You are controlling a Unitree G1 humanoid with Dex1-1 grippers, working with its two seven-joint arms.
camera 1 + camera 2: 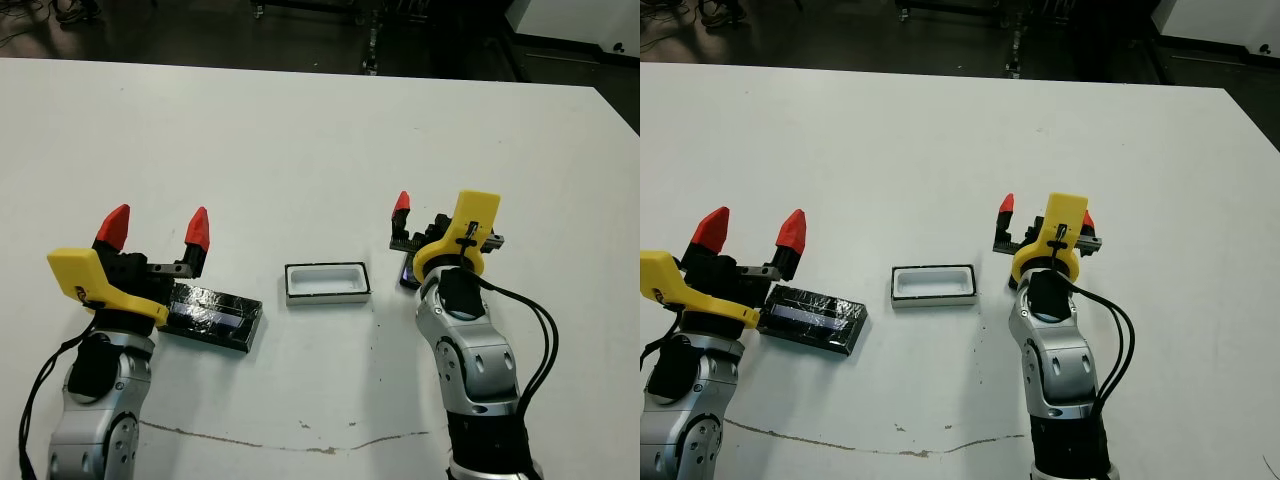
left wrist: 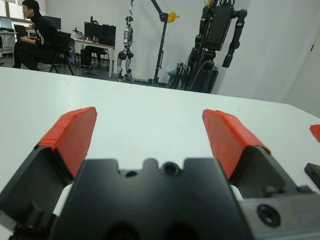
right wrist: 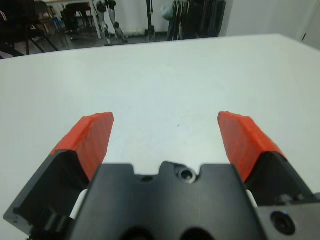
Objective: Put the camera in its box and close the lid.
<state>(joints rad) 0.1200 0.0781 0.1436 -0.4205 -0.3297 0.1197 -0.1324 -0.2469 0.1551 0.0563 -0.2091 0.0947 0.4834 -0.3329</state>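
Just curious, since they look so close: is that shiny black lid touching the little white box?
Apart. In the left eye view, bare white table shows plainly between the lid and the box; the right eye view shows the same gap.

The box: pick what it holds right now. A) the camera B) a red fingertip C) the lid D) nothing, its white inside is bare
D: the box sits open in the middle of the table with only its white floor showing, while the lid lies apart by the left gripper and the camera peeks out under the right gripper.
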